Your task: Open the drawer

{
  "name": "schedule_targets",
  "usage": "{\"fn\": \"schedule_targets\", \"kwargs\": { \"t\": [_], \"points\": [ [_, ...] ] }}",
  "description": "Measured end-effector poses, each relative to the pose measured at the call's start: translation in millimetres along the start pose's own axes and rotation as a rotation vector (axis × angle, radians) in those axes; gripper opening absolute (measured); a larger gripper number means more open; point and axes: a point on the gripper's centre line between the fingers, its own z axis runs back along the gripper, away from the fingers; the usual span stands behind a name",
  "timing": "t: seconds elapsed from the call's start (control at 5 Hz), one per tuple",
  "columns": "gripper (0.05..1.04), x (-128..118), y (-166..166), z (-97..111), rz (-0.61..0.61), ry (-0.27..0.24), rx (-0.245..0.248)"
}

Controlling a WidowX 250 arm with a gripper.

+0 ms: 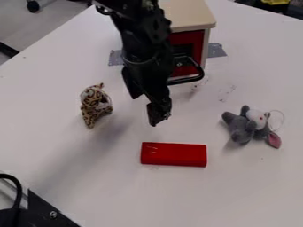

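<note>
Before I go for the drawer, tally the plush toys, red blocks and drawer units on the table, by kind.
Spotted plush toy and grey plush toy: 2
Red block: 1
Drawer unit: 1
Total: 4

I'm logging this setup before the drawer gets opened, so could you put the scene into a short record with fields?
Drawer: red front, looks shut, partly hidden by the arm
Handle: black bar standing out from the drawer front
Cabinet: pale top, gray tape beside it
Tool: black gripper, over the white table, beyond the red block
Left in view: leopard-print plush toy
Right in view: gray-and-white plush toy with a pink ear
Nearest the camera of these: red block
</note>
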Motion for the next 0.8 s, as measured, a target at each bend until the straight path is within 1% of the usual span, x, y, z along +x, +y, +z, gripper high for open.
{"fn": "schedule_targets", "kwargs": {
  "t": [0.2,0.4,0.6,0.8],
  "points": [
    [0.999,13.0,-2.0,-3.8,-0.034,-0.009,0.004],
    [0.999,22.6,3.2,-14.0,-0.062,-0.002,0.031],
    [0.999,32.2,9.8,-20.1,-0.091,0.001,0.057],
    [0.999,43.7,16.2,-19.7,-0.095,-0.007,0.070]
  ]
}}
